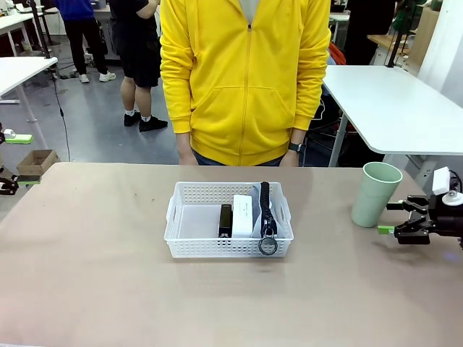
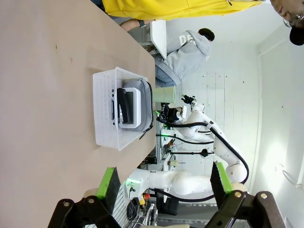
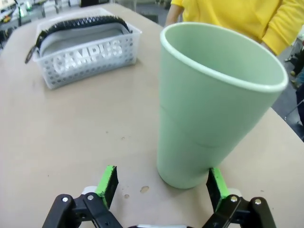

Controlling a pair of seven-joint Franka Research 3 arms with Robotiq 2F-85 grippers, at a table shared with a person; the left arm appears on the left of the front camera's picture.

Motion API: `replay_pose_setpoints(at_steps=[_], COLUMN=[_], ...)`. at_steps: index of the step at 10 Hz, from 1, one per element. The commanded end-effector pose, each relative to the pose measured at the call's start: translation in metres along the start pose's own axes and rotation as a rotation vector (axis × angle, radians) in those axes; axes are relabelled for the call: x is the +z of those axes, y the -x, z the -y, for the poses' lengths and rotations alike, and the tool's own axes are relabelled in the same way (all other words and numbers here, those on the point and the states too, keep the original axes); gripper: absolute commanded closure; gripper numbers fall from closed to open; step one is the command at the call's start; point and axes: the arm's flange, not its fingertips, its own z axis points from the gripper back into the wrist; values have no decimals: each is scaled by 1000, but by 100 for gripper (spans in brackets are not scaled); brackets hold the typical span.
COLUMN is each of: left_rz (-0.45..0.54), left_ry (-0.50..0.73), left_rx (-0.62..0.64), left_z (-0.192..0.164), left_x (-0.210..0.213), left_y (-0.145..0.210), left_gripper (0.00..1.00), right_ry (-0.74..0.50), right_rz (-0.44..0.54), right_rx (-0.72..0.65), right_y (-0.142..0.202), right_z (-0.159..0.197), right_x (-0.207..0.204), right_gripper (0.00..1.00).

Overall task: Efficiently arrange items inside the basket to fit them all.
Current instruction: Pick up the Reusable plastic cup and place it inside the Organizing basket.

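Now our right gripper (image 3: 161,187) sits spread, ungrasping, beside the upright cup (image 3: 216,104); closing off-centre, we could topple it.

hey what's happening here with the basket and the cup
A white basket sits mid-table with a grey pouch, a white box and a black bar standing on edge in its right half. The green cup stands upright on the table to the right, outside the basket. The right gripper is beside the cup, jaws open, not yet holding it. The left gripper hangs open, away from everything. A person in a yellow hoodie stands at the far side, hands down.
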Motion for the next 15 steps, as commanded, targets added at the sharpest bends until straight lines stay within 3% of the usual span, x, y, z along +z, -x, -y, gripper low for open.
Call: replay_pose_setpoints(at_steps=[1, 3, 8, 15], left_rz=[-3, -3, -3, -3], left_ry=[-4, -4, -4, -4], left_rx=[5, 5, 5, 5], left_z=[2, 2, 2, 2], left_x=[0, 0, 0, 0], left_y=[3, 3, 3, 3], left_gripper=[0, 0, 0, 0], right_ry=[-10, -58, 50, -23], right_rz=[55, 103, 167, 196], right_rx=[-60, -115, -172, -156], right_y=[11, 20, 36, 33], right_z=[16, 22, 32, 33], right_x=[-4, -13, -33, -64], right_gripper=[0, 0, 0, 0])
